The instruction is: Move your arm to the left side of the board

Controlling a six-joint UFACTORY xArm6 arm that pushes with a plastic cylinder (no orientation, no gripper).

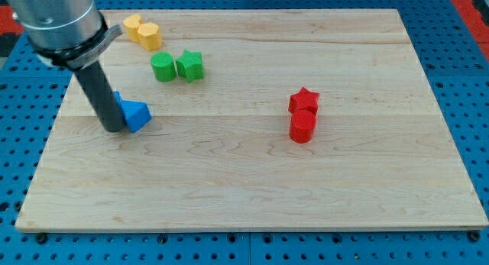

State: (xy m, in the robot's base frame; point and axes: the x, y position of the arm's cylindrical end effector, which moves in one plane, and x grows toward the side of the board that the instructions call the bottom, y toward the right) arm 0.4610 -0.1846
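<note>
My tip rests on the wooden board near its left side. It touches the left edge of a blue triangular block; a second blue piece shows just behind the rod. Two yellow blocks lie at the view's top left. A green round block and a green star block sit side by side below them. A red star block and a red round block sit together right of centre.
The board lies on a blue pegboard surface. The arm's grey body fills the view's top left corner and hides that corner of the board.
</note>
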